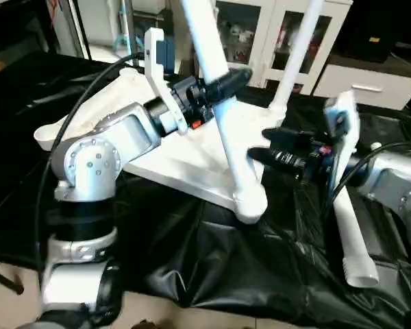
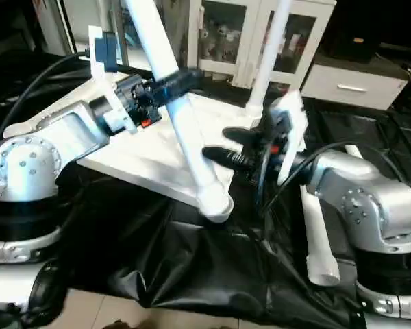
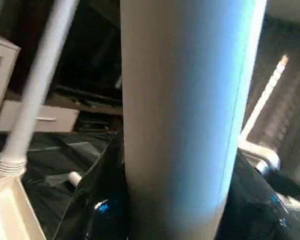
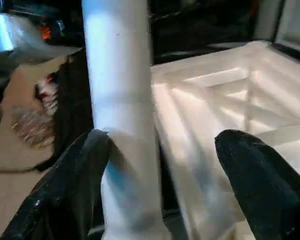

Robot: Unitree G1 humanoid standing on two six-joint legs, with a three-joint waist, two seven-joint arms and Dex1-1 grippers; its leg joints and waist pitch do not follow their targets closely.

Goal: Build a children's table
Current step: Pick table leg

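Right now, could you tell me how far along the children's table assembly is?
About halfway. Done: the far leg stands in its corner socket of the upturned tabletop. In hand: the left gripper is clamped on the near leg, held at the front corner, while the right gripper stands open beside it. Left: two loose legs lie on the black sheet, one partly hidden behind the right arm.

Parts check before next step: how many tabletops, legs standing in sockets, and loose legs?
Tabletop: 1
Legs standing in corner sockets: 1, the far leg
Leg held by the left gripper: 1, the near leg
Loose legs lying on the black sheet: 2
Total: 5
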